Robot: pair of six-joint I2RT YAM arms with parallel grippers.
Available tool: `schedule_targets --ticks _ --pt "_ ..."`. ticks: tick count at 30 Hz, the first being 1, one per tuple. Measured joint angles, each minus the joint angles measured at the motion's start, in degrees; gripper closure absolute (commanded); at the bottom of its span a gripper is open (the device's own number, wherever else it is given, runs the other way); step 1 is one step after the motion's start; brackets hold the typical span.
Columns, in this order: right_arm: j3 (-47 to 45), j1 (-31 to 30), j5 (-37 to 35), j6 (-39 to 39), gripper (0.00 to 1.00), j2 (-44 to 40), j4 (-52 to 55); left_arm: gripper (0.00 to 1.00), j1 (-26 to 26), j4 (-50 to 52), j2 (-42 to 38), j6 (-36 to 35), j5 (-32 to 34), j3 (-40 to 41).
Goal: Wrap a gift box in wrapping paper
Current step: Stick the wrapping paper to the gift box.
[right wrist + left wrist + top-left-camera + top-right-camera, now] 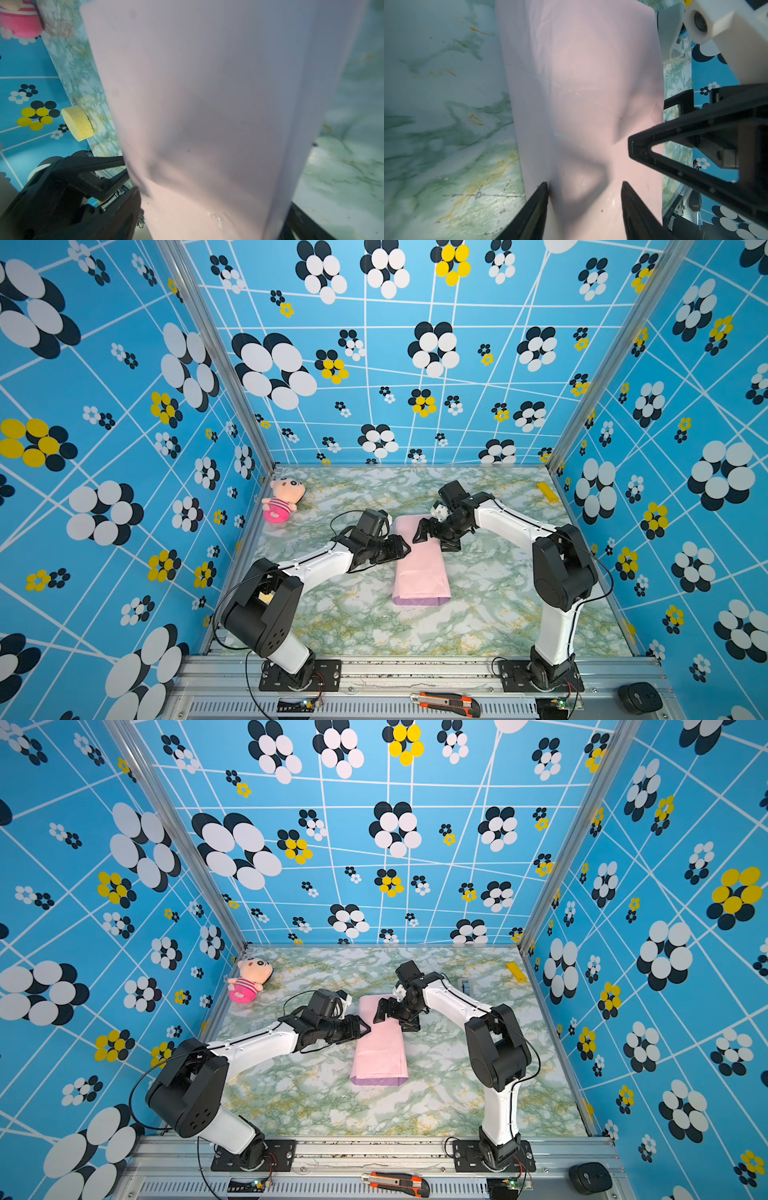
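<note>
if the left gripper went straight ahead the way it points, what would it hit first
The wrapping paper. The left gripper has its tips right at the folded pink sheet, which humps up straight ahead; whether they touch it is hard to tell.

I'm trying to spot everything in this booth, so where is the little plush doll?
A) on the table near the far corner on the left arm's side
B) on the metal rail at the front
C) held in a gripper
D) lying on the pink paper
A: the plush doll lies on the marble table by the far corner on the left arm's side, well apart from the wrapping paper.
</note>
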State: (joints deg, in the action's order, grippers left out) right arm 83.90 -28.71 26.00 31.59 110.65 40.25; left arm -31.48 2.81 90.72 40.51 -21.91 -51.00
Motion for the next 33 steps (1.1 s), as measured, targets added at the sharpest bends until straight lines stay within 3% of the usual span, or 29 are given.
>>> schedule_targets --ticks 9,21,26,33 --pt "1.6 -0.6 -4.4 -2.5 0.03 0.0 6.4 0.38 -0.5 0.5 0.0 -1.1 1.3 -0.6" --pt "2.1 -2.3 -6.9 0.0 0.05 -2.0 11.4 0.36 -0.4 3.5 -4.5 -0.6 3.3 -0.1" --pt "-2.6 -3.4 -6.4 1.5 0.03 -6.1 10.8 0.36 -0.4 3.5 -6.9 0.7 3.3 1.7" --pt "-10.3 -6.5 -5.7 5.0 0.10 -12.9 9.9 0.36 -1.2 3.5 -7.1 2.6 3.3 3.4"
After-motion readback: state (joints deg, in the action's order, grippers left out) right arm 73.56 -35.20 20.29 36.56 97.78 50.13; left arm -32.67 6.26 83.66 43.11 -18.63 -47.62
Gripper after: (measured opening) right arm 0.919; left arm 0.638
